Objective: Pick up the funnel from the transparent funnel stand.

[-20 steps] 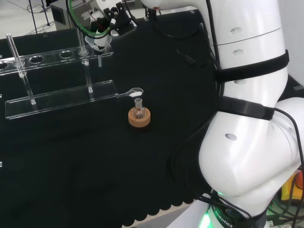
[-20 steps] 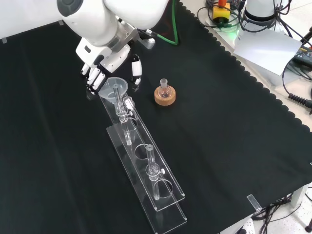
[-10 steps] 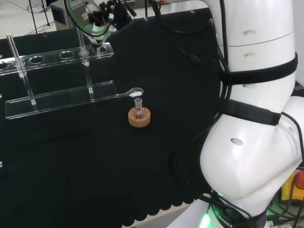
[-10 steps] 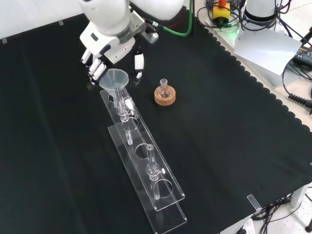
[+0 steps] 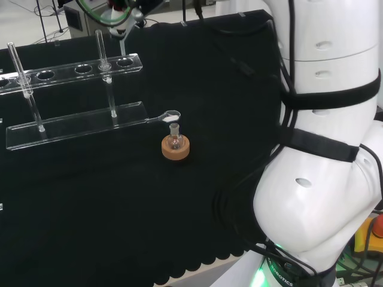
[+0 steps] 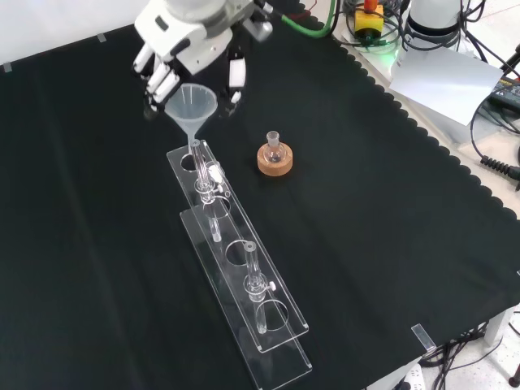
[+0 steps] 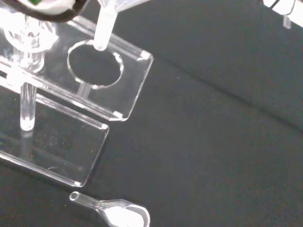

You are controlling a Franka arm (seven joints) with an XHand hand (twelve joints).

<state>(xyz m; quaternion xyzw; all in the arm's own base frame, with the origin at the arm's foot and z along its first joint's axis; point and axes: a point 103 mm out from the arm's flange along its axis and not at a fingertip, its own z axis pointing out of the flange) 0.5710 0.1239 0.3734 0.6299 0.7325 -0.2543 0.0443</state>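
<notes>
The clear funnel (image 6: 192, 102) hangs in my hand (image 6: 188, 41), whose fingers and thumb curl round its wide rim. In the front view its stem points down at the far end hole of the transparent stand (image 6: 240, 276). The wrist view shows the stem (image 7: 103, 29) with its tip just over the rim of that round hole, above the stand's top plate (image 7: 134, 71). In the head view the hand (image 5: 122, 10) is at the top edge, with the thin stem (image 5: 122, 45) above the stand's right end (image 5: 128, 62).
Two upright glass tubes (image 6: 202, 185) (image 6: 253, 279) stay in the stand. A small flask on a cork ring (image 6: 275, 158) stands right of it in the front view. A clear spoon with white powder (image 5: 169, 116) lies by the stand's base. The arm's links (image 5: 323, 149) loom at right.
The hand has risen with the funnel, drawing its stem up out of the stand's end hole. The stand, tubes, flask and spoon have stayed put.
</notes>
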